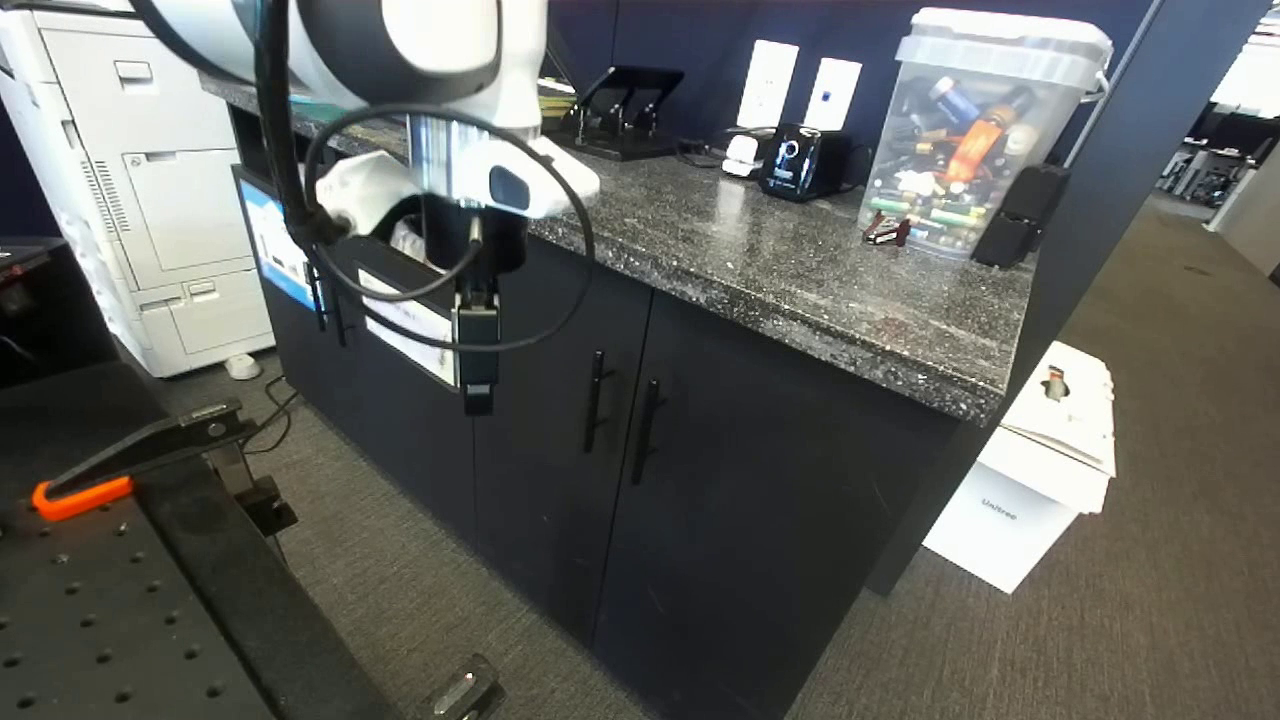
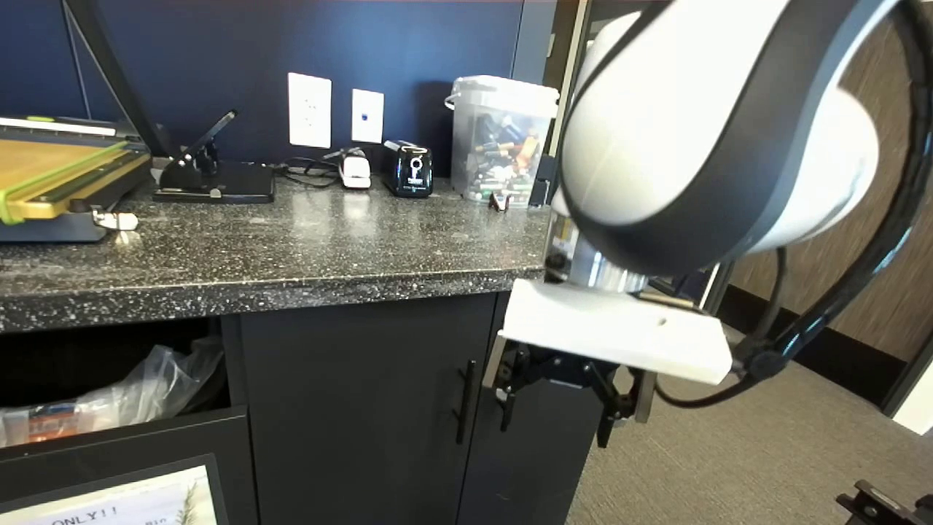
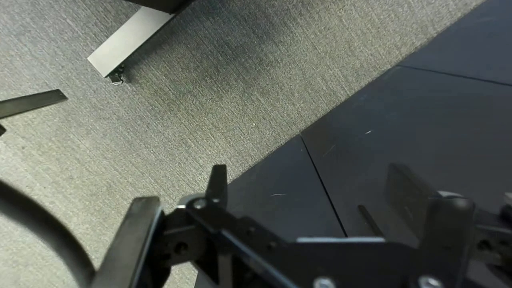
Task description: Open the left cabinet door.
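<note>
The left cabinet door (image 2: pixel 357 408) sits under the speckled counter (image 2: pixel 350 248), between an open shelf (image 2: pixel 160 432) holding a plastic bag (image 2: pixel 149 397) and the right cabinet door (image 2: pixel 532 467); it is a tall, flat, matte panel, black with a touch of navy; a slim black bar handle (image 2: pixel 466 401) stands upright close to its right edge, held off the face by two short posts (image 2: pixel 459 415); a thin dark seam (image 3: pixel 324 186) divides it from the right cabinet door, and the two faces lie level, so it is closed; in the wrist view it looks bluer, reaches down to the edge of the grey carpet (image 3: pixel 240 100), and bears a small pale scratch (image 3: pixel 369 132) low down. The gripper (image 2: pixel 555 421) hangs pointing down, its two fingers (image 2: pixel 507 413) spread wide; it is apart from the handle in both exterior views, and in an exterior view it shows in front of the right cabinet door; above, on the counter, stands a clear tub (image 2: pixel 510 91) filled with small coloured things (image 2: pixel 521 157), near a small black box (image 2: pixel 408 169).
</note>
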Robot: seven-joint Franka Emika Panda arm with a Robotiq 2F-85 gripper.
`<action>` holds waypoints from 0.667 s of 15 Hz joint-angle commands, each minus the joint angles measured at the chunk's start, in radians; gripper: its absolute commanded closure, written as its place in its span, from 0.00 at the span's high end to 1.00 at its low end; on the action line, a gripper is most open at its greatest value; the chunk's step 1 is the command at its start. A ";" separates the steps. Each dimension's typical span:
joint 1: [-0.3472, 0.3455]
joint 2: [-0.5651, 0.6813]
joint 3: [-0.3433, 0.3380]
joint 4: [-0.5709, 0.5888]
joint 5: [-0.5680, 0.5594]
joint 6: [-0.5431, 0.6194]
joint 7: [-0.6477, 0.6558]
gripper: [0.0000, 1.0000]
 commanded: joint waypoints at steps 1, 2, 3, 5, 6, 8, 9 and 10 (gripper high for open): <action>0.139 0.159 -0.107 0.101 -0.006 0.113 0.129 1.00; 0.174 0.187 -0.135 0.118 -0.001 0.134 0.156 1.00; 0.213 0.216 -0.167 0.135 0.002 0.157 0.186 1.00; 0.288 0.282 -0.239 0.191 0.008 0.193 0.249 1.00; 0.318 0.311 -0.271 0.223 0.011 0.191 0.275 1.00; 0.373 0.372 -0.338 0.300 0.008 0.168 0.333 1.00; 0.395 0.403 -0.366 0.337 0.007 0.161 0.359 1.00; 0.407 0.430 -0.384 0.373 0.008 0.148 0.376 1.00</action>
